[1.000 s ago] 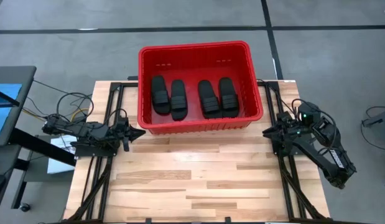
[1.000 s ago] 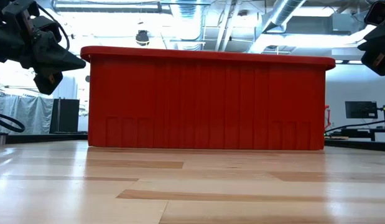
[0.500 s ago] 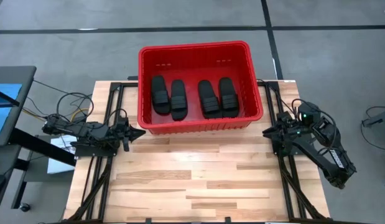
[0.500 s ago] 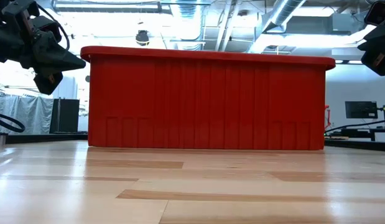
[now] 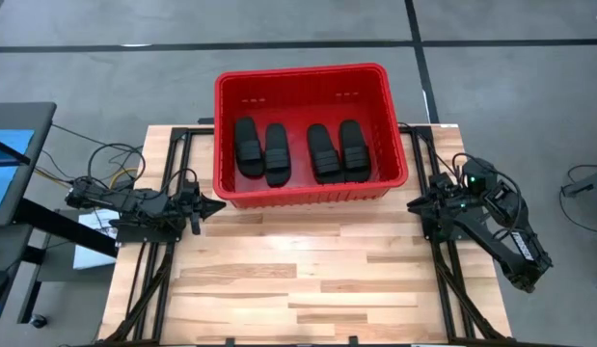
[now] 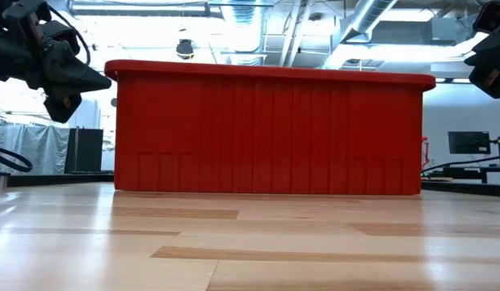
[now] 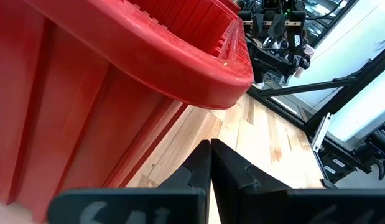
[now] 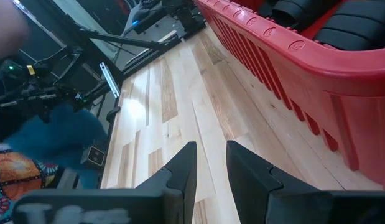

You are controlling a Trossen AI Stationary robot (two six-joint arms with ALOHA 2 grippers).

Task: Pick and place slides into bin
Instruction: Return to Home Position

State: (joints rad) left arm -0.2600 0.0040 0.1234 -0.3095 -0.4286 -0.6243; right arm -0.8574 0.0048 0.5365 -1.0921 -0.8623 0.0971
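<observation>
Wood-plank table [image 5: 279,280] w/ ribbed red bin [image 5: 308,193], 4 black slides [image 5: 277,154] inside

Grey concrete floor [image 5: 105,87] surrounds the wooden table [image 5: 298,280]; ducts [image 6: 377,18] overhead.

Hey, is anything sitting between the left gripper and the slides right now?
Only a wall of the red bin. The left gripper, shut, sits outside it by its near left corner, so that wall separates it from the four slides lying on the floor inside. Nothing else visible stands between them.
</observation>
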